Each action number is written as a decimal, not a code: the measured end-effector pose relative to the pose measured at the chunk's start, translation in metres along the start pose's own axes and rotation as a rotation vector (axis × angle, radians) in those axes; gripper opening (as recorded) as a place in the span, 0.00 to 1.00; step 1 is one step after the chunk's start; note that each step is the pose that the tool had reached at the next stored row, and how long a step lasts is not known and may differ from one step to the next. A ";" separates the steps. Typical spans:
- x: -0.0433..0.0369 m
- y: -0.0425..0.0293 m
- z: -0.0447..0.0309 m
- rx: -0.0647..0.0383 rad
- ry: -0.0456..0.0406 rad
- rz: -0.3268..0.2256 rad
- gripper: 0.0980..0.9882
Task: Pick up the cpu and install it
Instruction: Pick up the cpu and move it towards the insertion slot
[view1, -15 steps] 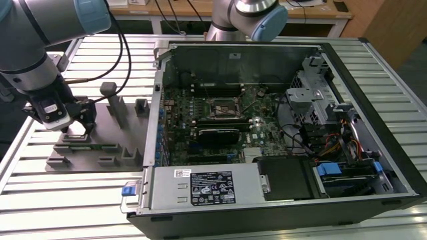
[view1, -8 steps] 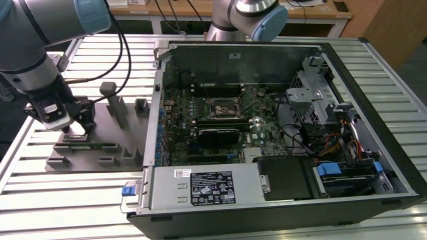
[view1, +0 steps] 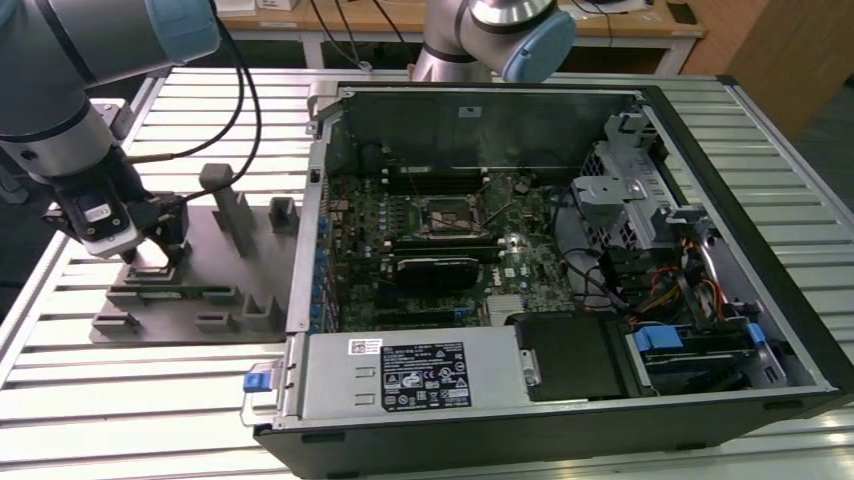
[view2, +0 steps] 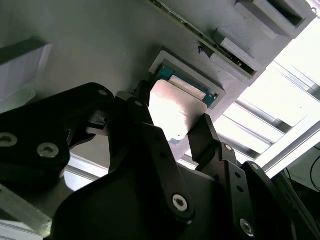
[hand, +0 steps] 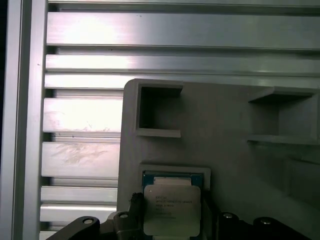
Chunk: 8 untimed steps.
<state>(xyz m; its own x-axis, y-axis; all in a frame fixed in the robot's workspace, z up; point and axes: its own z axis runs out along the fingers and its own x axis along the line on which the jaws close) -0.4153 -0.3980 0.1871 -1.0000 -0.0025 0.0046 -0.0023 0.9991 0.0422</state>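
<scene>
The gripper (view1: 158, 262) is down on the grey fixture tray (view1: 167, 310), set astride the cpu (view2: 177, 107). From here I cannot tell whether it has clamped on the chip or stands released; the black metal comes very near the chip's edges, perhaps touching.

The cpu lies flat in a shallow square nest of the tray, its shiny metal top up, with a strip of green board showing along one side in both wrist views. The nest is close to the tray's edge on the exterior view's left.

Upright posts (view1: 224, 200) rise from the tray on the far side of the gripper. The tray rests on a slatted aluminium table (view1: 134, 410).

Just beside the tray, toward the exterior view's right, stands the open computer case (view1: 747, 330). The black-framed socket (view1: 445, 215) on its motherboard (view1: 514, 265) is well apart from the tray.
</scene>
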 end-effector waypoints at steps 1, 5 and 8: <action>0.0001 0.0000 -0.0001 -0.002 0.0001 0.000 0.50; 0.0000 0.0000 -0.0001 -0.002 0.0002 0.000 0.50; 0.0000 -0.0001 0.0013 -0.002 0.0002 0.000 0.50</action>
<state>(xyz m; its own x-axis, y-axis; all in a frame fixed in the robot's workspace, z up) -0.4154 -0.3980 0.1858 -1.0000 -0.0025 0.0048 -0.0023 0.9990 0.0444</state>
